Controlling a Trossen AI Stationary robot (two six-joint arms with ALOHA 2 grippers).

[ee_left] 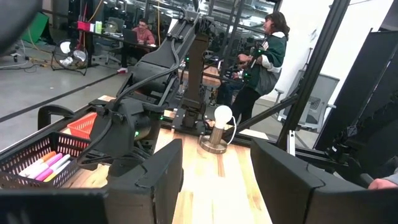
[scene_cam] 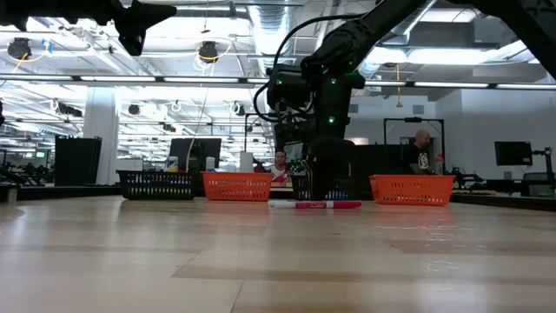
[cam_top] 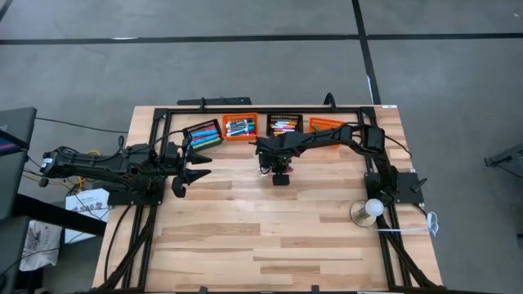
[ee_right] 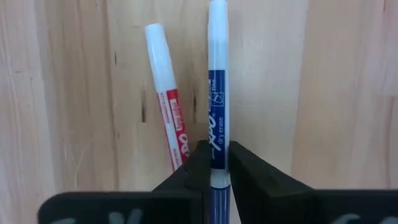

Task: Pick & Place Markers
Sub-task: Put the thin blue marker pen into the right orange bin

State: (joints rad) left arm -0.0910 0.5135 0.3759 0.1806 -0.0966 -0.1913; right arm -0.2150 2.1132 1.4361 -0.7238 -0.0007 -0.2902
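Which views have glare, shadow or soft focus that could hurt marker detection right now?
Low view: bright ceiling lights backlight the right gripper into a silhouette; the red marker on the table stays readable. Right wrist view: even light, blue marker label sharp, the fingers nearest the lens soft. Left wrist view: the left gripper is dark and blurred, background clearer. High view: evenly lit, markers tiny.

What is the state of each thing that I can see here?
Blue dry-erase marker: capped, gripped between the right gripper's jaws.
Red marker: capped, lying free on the table.
Left gripper: jaws open, empty.
Four baskets: three with markers inside; the right orange one, cannot tell.
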